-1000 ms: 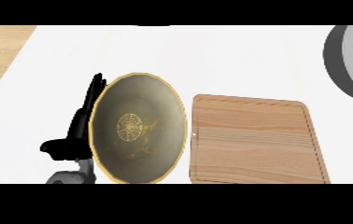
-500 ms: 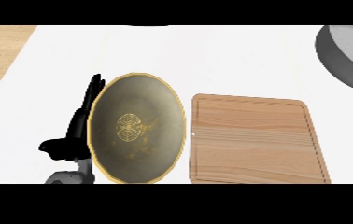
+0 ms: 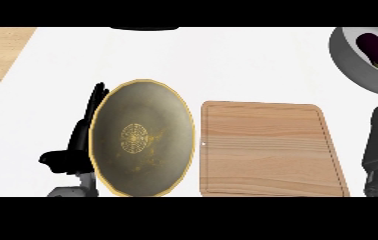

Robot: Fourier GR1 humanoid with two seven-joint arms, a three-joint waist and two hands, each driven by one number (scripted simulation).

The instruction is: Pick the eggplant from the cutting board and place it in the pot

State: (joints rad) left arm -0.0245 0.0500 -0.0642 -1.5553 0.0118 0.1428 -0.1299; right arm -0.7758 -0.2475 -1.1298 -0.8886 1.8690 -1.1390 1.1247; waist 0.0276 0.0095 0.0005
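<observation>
There it is: a dark purple eggplant [image 3: 367, 41] now shows inside the pot [image 3: 347, 59], where half a second ago only grey showed. The right robot hand [image 3: 371, 154] has also slid into view at the right edge, just a dark sliver beside the board [image 3: 269, 151]. Whether it is open or closed, I cannot tell, as the frame cuts most of it off.

Over on the left, the left robot hand [image 3: 77, 151] hasn't budged. Its fingers are apart and pointing straight up, holding nothing, and it sits right against the plate's left rim, partly hidden behind it.

Moving outward, the gold-rimmed plate [image 3: 144, 136] lies on the white counter [image 3: 221, 59], with the wooden board just to its right, almost touching, and bare on top.

The pot sits at the far top right, well apart from the board and cut off by the frame. The eggplant is tucked inside its rim.
</observation>
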